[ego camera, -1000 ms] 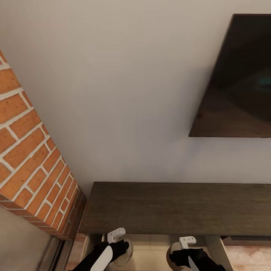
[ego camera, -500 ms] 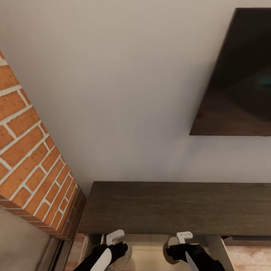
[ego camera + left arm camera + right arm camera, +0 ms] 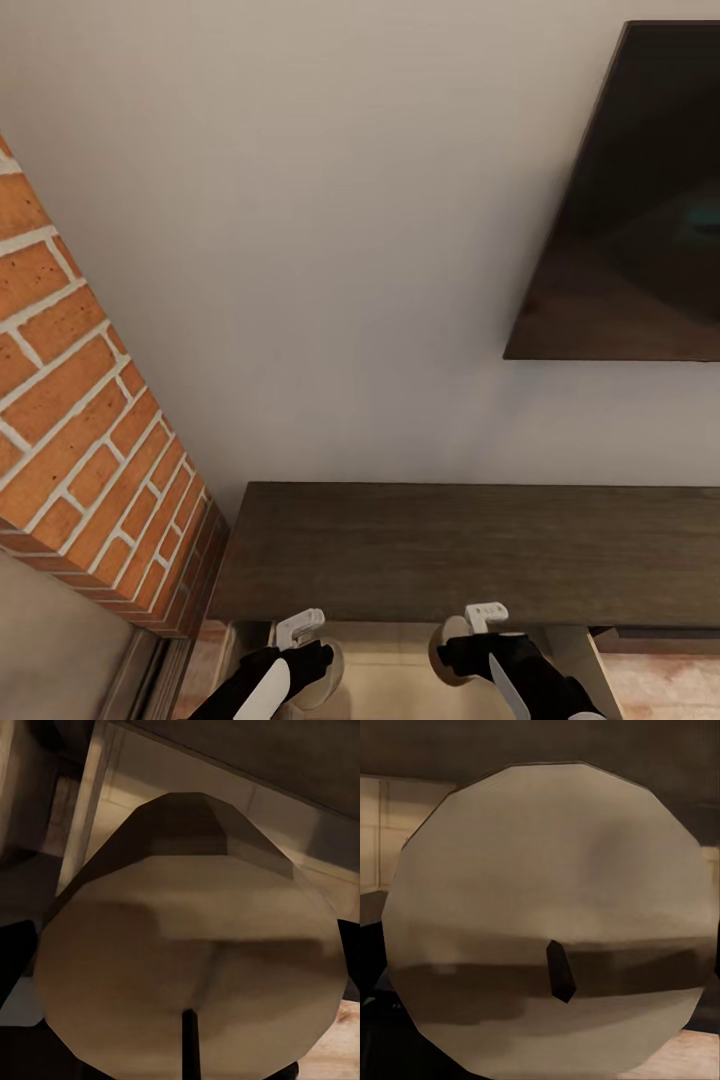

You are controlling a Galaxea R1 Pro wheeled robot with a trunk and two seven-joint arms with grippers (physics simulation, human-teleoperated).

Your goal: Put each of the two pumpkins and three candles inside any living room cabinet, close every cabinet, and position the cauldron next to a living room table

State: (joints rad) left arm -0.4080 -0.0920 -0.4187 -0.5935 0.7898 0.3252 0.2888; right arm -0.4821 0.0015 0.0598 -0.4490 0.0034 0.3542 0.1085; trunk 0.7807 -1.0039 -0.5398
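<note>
So both grippers are carrying a candle right now. Over on the left gripper (image 3: pixel 318 672), the jaws are clamping a fat beige candle (image 3: pixel 191 967); the left wrist view is looking straight at its wick end, with the dark wick (image 3: pixel 190 1042) poking out and the black fingers (image 3: pixel 15 960) sitting on either side of the candle's body. In the head view that left candle (image 3: pixel 332 672) is peeking out as a pale round shape just past the black wrist.

Right gripper (image 3: pixel 462 655), same deal: its jaws are closing on a second candle (image 3: pixel 551 919), round face toward the wrist camera, short dark wick (image 3: pixel 560 971) a bit below its centre. In the head view this one (image 3: pixel 447 655) is showing as a pale disc just beside the black gripper body.

Both candles are hanging over an open drawer (image 3: pixel 400 690) with a pale inside, pulled out from the front of the long dark-brown cabinet (image 3: pixel 470 550). Can't tell whether either candle is touching the drawer floor.

Further out, the cabinet is sitting against a plain white wall (image 3: pixel 330 250). A brick column (image 3: pixel 80 420) is standing off to the left of it, and a dark TV (image 3: pixel 640 200) is hanging on the wall above the cabinet's right part.
</note>
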